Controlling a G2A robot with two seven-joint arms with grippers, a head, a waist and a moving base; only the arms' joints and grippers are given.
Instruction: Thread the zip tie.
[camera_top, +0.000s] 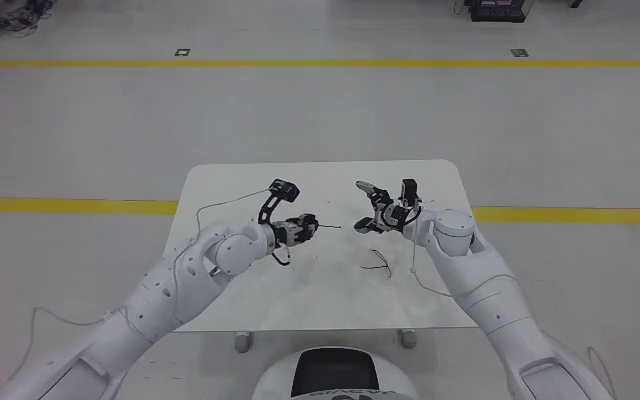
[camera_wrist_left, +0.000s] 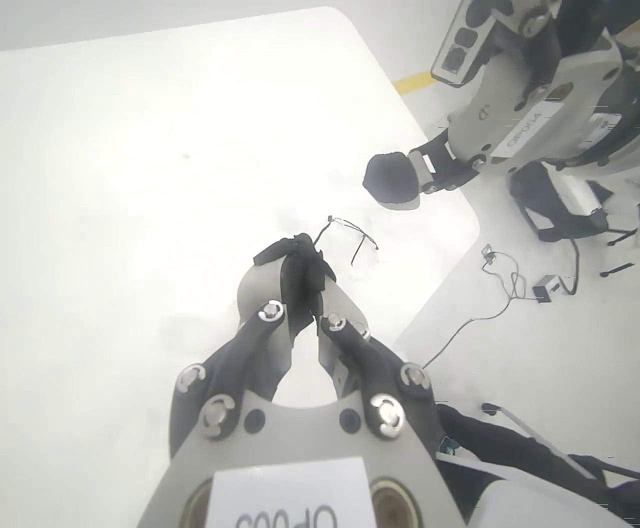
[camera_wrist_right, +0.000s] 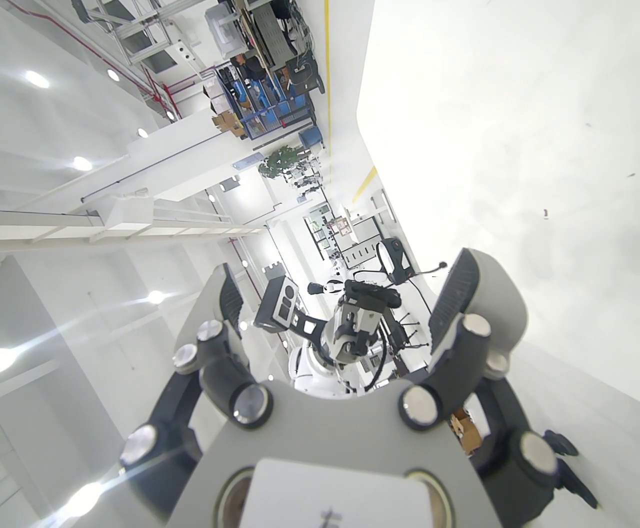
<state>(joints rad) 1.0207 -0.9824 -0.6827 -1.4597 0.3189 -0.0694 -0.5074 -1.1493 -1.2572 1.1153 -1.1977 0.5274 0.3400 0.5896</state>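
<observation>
Left fingers (camera_wrist_left: 265, 290) pinch the tie (camera_top: 330, 227); right fingers (camera_wrist_right: 452, 295) are spread. The thin tie could wobble and miss.

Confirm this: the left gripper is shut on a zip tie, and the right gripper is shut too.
Wrong about the right gripper: it is open, jaws wide apart, as the right wrist view shows. The left gripper is shut on a zip tie.

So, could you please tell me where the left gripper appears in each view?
Top view: left gripper, near centre, shut on the zip tie.
Left wrist view: close up, above the table.
Right wrist view: far off, beyond the open right gripper.
Shared landmark: the white table.
</observation>
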